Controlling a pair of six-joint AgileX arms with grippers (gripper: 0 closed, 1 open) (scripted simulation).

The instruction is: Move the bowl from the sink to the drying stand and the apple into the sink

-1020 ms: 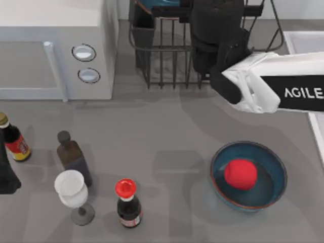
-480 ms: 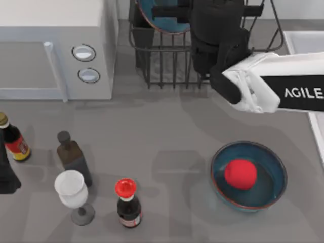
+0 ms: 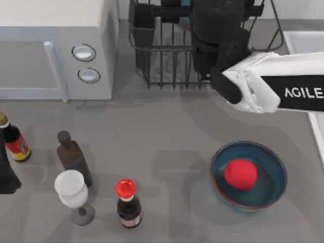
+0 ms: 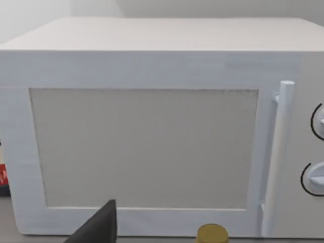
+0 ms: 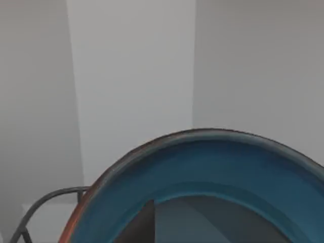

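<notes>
In the right wrist view a teal-blue bowl (image 5: pixel 202 167) with a reddish-brown rim sits close up, one dark finger (image 5: pixel 143 225) reaching inside its wall. My right arm (image 3: pixel 263 86) stretches over the dark wire drying stand (image 3: pixel 167 61) at the table's far side, with its gripper (image 3: pixel 178 4) at the top view's upper edge. A look-alike bowl (image 3: pixel 268 195) rests on the table at front right with the red apple (image 3: pixel 240 173) inside it. The pale sink (image 3: pixel 304 40) shows its rim at the right edge. My left gripper (image 3: pixel 7 178) is parked at the left edge.
A white microwave (image 3: pixel 50 50) fills the back left. A dark bottle (image 3: pixel 73 157), a wine glass (image 3: pixel 71 188), a red-capped bottle (image 3: pixel 126 202) and a gold-capped bottle (image 3: pixel 12 139) stand at front left. The stand's dark utensil cup (image 3: pixel 143 30) is at its left corner.
Half a second ago the held bowl showed over the stand in the top view; it has now moved toward the far edge, almost out of the picture. The table bowl and apple stay put.
</notes>
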